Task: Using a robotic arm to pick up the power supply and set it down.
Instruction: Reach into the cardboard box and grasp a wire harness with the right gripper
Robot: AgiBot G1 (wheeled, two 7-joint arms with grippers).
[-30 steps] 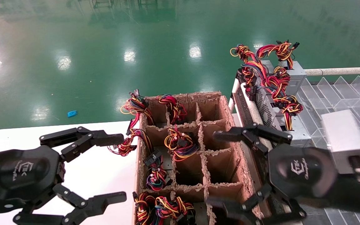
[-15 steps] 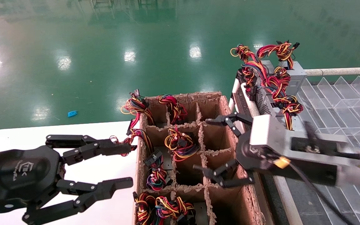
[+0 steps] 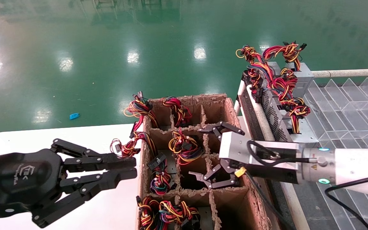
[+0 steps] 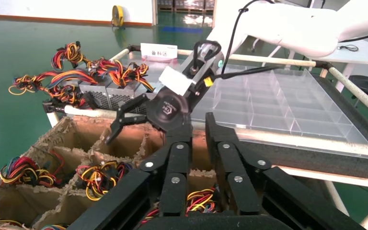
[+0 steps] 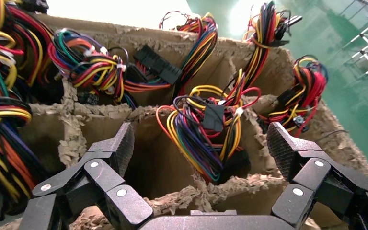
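Over the cardboard box (image 3: 190, 150) the right tool (image 3: 214, 158) is held with its fingers spread wide and nothing between them, while the left tool (image 3: 107, 174) is parked over the white surface (image 3: 113, 210) with its fingers drawn nearly together on nothing. Directly ahead of the right tool, in a middle compartment, the power supply (image 3: 184, 150) is sunk below its wire bunch (image 5: 206, 132); its metal body is judged stiff, fairly heavy and smooth, so the case edges should be taken, not the loose wires. Its casing is largely hidden by wires and dividers.
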